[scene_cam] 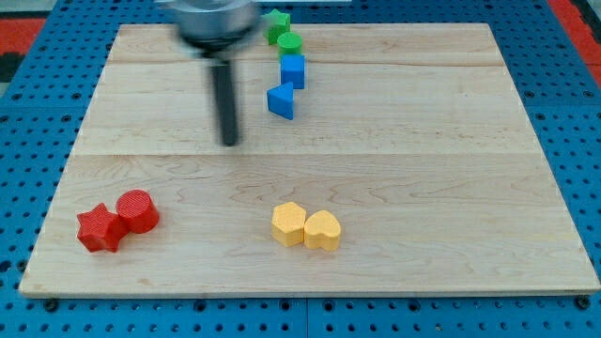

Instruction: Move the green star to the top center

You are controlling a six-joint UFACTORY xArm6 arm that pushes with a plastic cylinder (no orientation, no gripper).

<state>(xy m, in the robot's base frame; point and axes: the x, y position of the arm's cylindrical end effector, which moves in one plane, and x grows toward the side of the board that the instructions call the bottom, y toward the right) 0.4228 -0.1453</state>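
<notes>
The green star lies at the view's top centre, right at the board's top edge. A green round block touches it just below. A blue cube and a blue triangular block follow in a line below that. My tip is on the board, left of and below the blue triangular block, apart from every block. The rod is blurred.
A red star and a red round block sit together at the bottom left. A yellow hexagon and a yellow heart touch at the bottom centre. The wooden board rests on a blue pegboard.
</notes>
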